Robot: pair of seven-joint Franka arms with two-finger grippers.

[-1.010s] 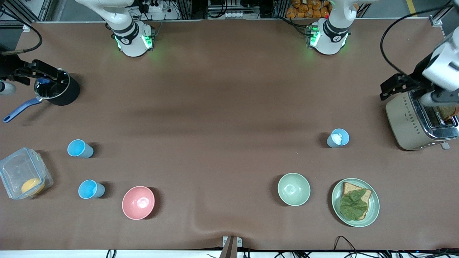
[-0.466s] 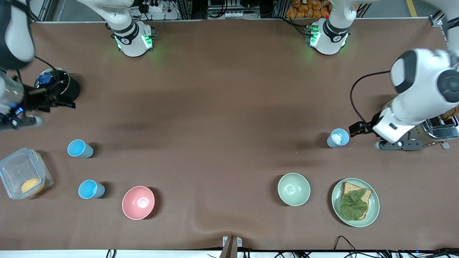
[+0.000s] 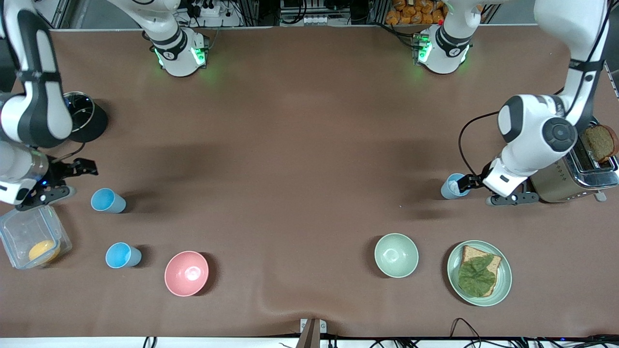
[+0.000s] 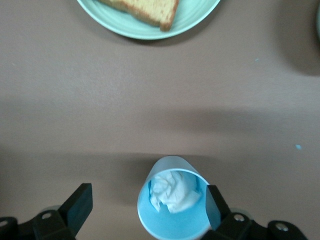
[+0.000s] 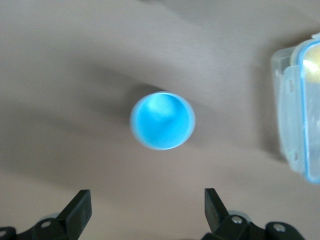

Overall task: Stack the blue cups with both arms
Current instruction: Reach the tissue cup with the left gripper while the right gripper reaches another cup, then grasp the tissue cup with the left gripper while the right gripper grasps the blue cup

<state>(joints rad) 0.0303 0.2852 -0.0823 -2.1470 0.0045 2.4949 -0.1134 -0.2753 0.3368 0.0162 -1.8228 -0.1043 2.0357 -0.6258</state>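
Both arms have been swung in from the pot and toaster. The left gripper is spread around the paper-filled cup, not yet pinched. The right gripper is spread just beside an empty cup. A third cup stands well apart on the worktop. Grasps are judged imminent.

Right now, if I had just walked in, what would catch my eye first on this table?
Two big white arms reach down at either end. The left gripper, open, sits around a blue cup with crumpled white stuff inside, beside a toaster. The right gripper, open too, hangs by another blue cup near a clear food box.
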